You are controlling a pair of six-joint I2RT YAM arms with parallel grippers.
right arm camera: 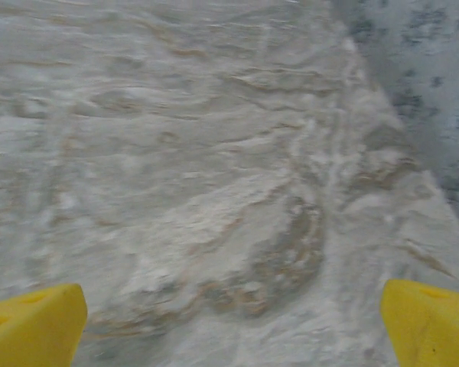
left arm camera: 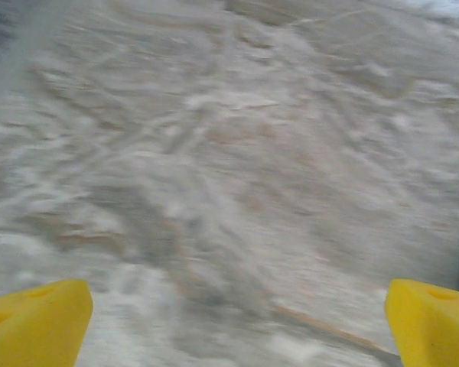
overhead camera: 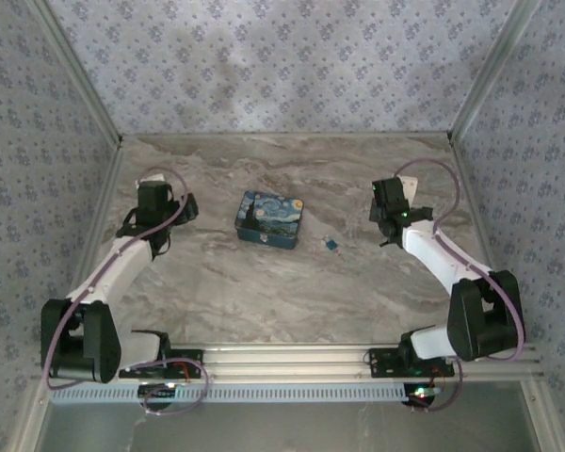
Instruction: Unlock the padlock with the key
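Seen from above, two robot arms rise from a metal rail (overhead camera: 292,358) at the near edge of a marble-patterned table (overhead camera: 264,292). The left arm reaches forward along the left side. Its left gripper (overhead camera: 162,209) hangs over bare tabletop. In its wrist camera the yellow fingers (left arm camera: 38,321) sit far apart at the bottom corners, gripping nothing, above blurred marble. The right arm mirrors it on the right side. The right gripper (overhead camera: 388,221) also hangs over bare table, with its yellow fingers (right arm camera: 30,325) spread just as wide and holding nothing.

Between the two grippers, near the table's middle, lies a rectangular tin (overhead camera: 268,219) printed with a swirling blue night sky. Near its right front corner, not touching it, a small blue object (overhead camera: 330,245) rests on the marble. It is too small to tell whether it is the padlock or the key. Patterned wall panels (overhead camera: 282,56) close off the far side.
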